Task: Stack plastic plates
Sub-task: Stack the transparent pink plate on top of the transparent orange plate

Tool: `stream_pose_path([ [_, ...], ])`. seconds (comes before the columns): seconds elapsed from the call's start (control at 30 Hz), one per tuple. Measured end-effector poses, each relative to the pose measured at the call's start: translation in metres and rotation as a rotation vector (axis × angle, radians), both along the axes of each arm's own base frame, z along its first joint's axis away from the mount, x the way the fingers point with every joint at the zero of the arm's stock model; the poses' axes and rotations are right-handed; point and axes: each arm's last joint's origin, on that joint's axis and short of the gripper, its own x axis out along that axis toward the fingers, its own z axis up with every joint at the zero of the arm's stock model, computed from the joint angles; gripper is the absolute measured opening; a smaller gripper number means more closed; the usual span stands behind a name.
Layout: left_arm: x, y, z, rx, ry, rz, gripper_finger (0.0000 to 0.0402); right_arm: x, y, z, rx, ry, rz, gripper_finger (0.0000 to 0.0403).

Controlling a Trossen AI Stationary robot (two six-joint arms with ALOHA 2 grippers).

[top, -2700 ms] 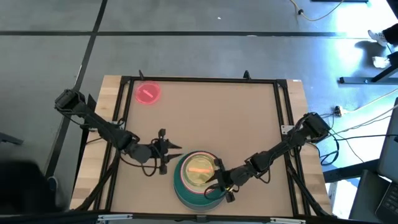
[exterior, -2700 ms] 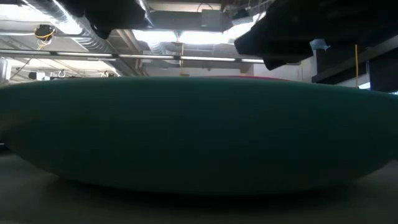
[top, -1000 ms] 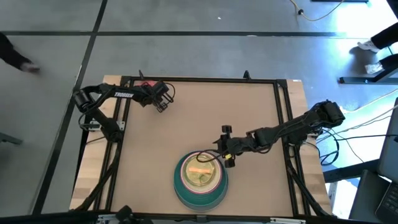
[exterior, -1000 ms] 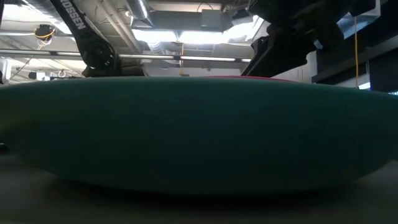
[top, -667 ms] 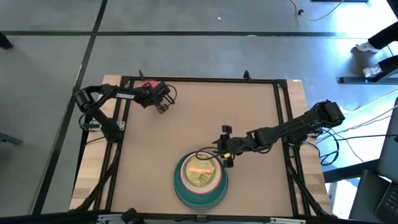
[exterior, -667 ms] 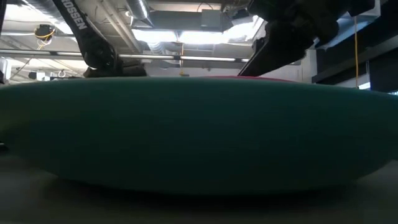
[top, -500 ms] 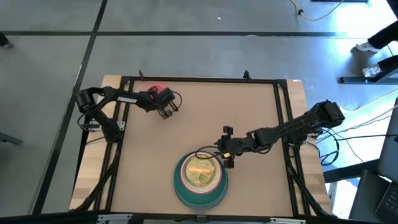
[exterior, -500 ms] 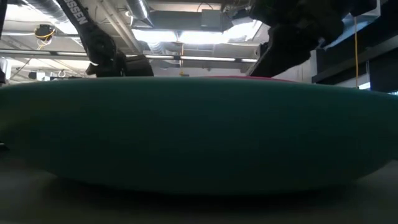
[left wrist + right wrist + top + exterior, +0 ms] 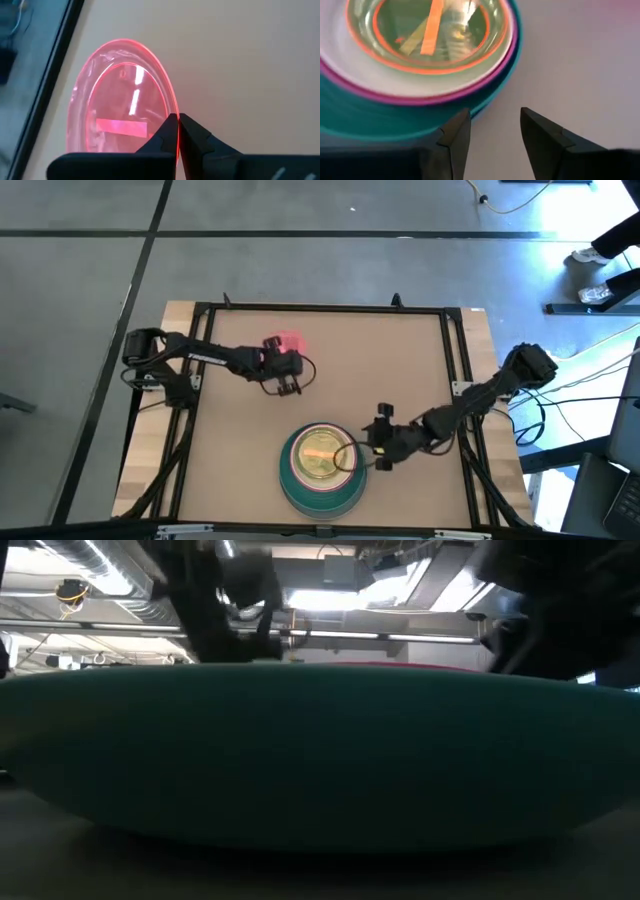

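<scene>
1. Our left gripper (image 9: 176,131) pinches the thin rim of the translucent pink plate (image 9: 117,112), which hangs edge-on beyond the fingertips, over the table (image 9: 400,360).
2. Our right gripper (image 9: 492,132) hovers spread and empty; the stack of plates (image 9: 320,467) sits just ahead of its fingers.
3. We judge the pink plate light, thin, smooth and probably a little flexible, so a rim pinch could slip or let it swing.
4. It looks best held at the rim and released level over the stack's centre.
</scene>
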Motion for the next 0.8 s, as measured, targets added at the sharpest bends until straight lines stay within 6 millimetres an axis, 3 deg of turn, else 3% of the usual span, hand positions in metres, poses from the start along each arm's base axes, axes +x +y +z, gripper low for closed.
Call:
stream_pose_path([
  [0.17, 0.02, -0.056, 0.029, -0.033, -0.13, -0.122, 0.0002, -0.015, 0.016, -0.006, 0.059, -0.005, -0.034, 0.0166],
  [0.33, 0.027, -0.114, 0.054, -0.093, -0.273, -0.232, 0.0002, -0.028, 0.033, -0.005, 0.085, -0.031, -0.035, 0.0166],
  [0.57, 0.014, -0.182, 0.062, -0.186, -0.392, -0.407, 0.0002, -0.041, 0.048, -0.006, 0.149, -0.028, -0.026, 0.0166],
  [0.8, 0.007, -0.231, 0.059, -0.275, -0.488, -0.556, 0.0002, -0.045, 0.053, -0.005, 0.197, -0.014, -0.01, 0.0166],
])
